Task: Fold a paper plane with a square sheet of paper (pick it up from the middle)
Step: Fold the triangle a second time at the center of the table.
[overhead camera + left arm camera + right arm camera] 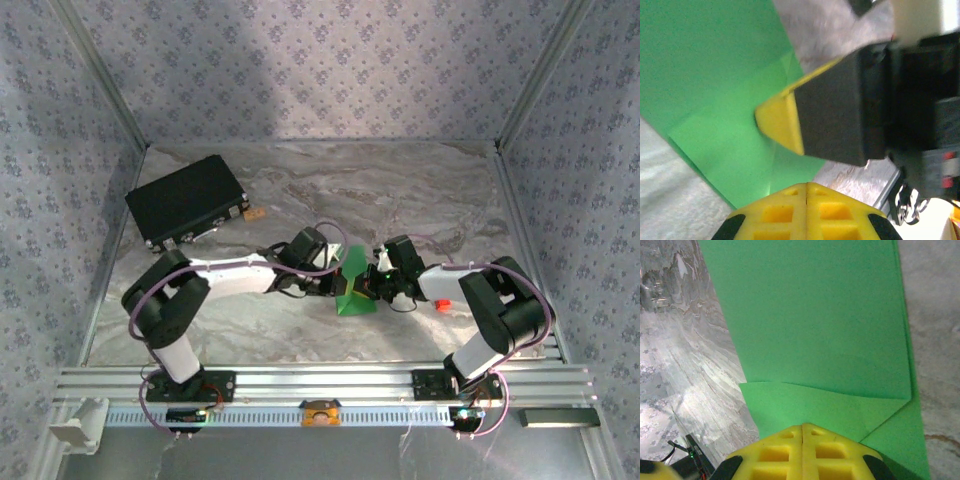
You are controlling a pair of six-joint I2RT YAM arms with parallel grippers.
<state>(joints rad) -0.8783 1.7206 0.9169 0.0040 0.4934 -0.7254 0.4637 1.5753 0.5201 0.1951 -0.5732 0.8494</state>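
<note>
Over the green paper (810, 320), left end effector (806, 185) and right end effector (802, 426) clench shut, hiding part of its middle.

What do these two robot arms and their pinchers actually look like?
The left arm and right arm are chunky black joints joined by white tubes, with a thin lilac cable looping alongside. The left gripper and right gripper each have two bright yellow plastic fingers with square hollows and black patches.
</note>
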